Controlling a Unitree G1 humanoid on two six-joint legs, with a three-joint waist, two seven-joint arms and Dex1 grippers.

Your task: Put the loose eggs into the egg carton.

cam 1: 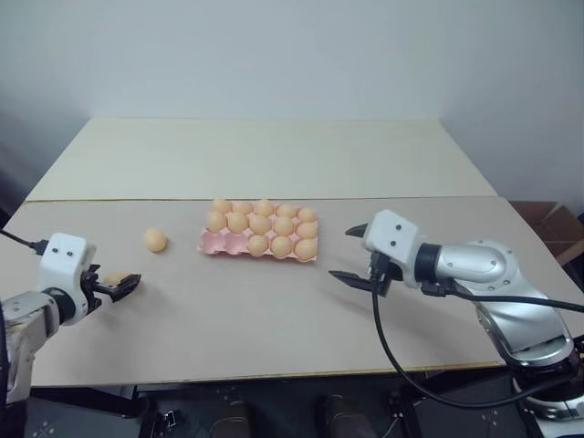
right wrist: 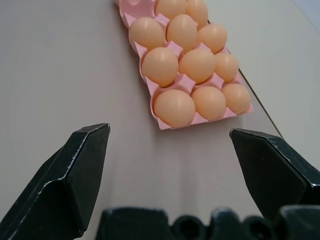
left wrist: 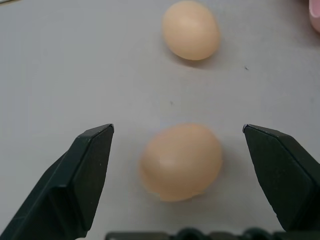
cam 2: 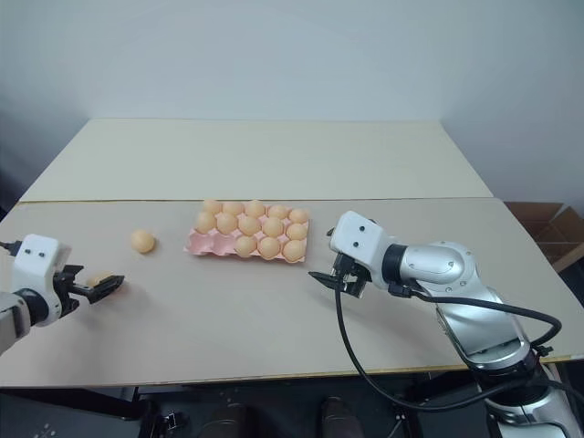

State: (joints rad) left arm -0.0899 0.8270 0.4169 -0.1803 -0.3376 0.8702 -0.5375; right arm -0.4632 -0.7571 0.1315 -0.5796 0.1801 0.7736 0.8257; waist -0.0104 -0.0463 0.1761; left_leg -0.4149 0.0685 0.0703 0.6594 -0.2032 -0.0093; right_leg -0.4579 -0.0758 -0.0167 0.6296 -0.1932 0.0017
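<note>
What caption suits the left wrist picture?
Open fingers straddle one loose egg on the table; another egg lies beyond.

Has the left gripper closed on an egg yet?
No: the left gripper stands open, its fingers clear of the near loose egg between them.

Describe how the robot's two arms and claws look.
Each arm ends in a white boxy wrist block with small dark dots, carrying a claw of two black wedge-shaped fingers: left claw, right claw. The right arm is rounded silver metal with black cables looping off it.
</note>
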